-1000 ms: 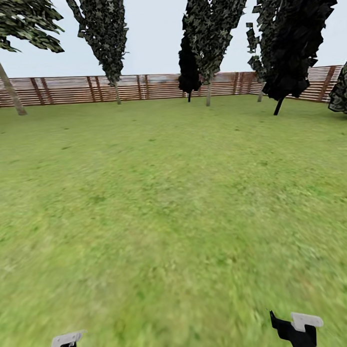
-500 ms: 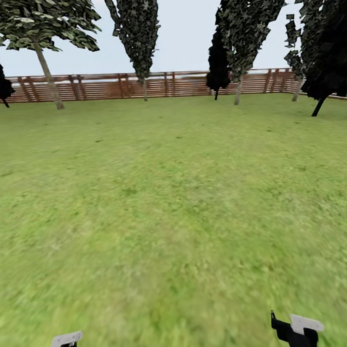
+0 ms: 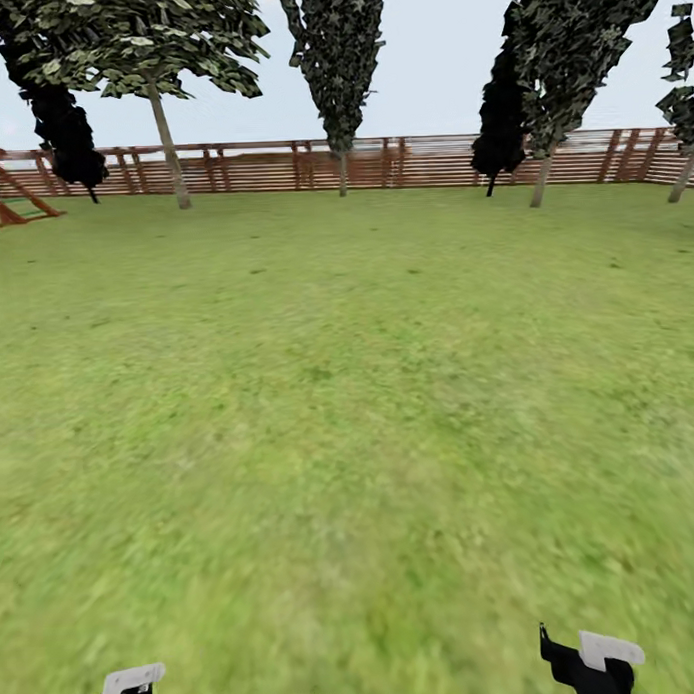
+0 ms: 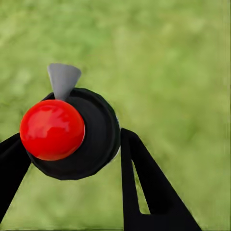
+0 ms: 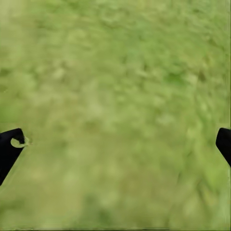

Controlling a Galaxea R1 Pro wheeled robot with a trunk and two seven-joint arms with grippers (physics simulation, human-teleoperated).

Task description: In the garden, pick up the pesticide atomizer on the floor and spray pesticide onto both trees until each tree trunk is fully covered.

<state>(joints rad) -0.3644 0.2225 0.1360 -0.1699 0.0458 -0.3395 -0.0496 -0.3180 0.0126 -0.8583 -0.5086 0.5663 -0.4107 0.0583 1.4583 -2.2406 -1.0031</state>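
Black jaws clamp the atomizer above the lawn

Black fingers (image 4: 144, 192) of the left gripper (image 4: 72, 159) pinch the pesticide atomizer (image 4: 72, 130), its red knob facing the camera, over grass (image 3: 349, 407). The right gripper (image 5: 115, 144) hangs spread wide, holding nothing. A slatted fence (image 3: 431, 162) closes the lawn's far edge.

Blk gripper fingers (image 4: 144, 187), white wrist blocks (image 3: 610, 648).

Bright even daylight, shadowless; blurred grass (image 3: 351, 467)
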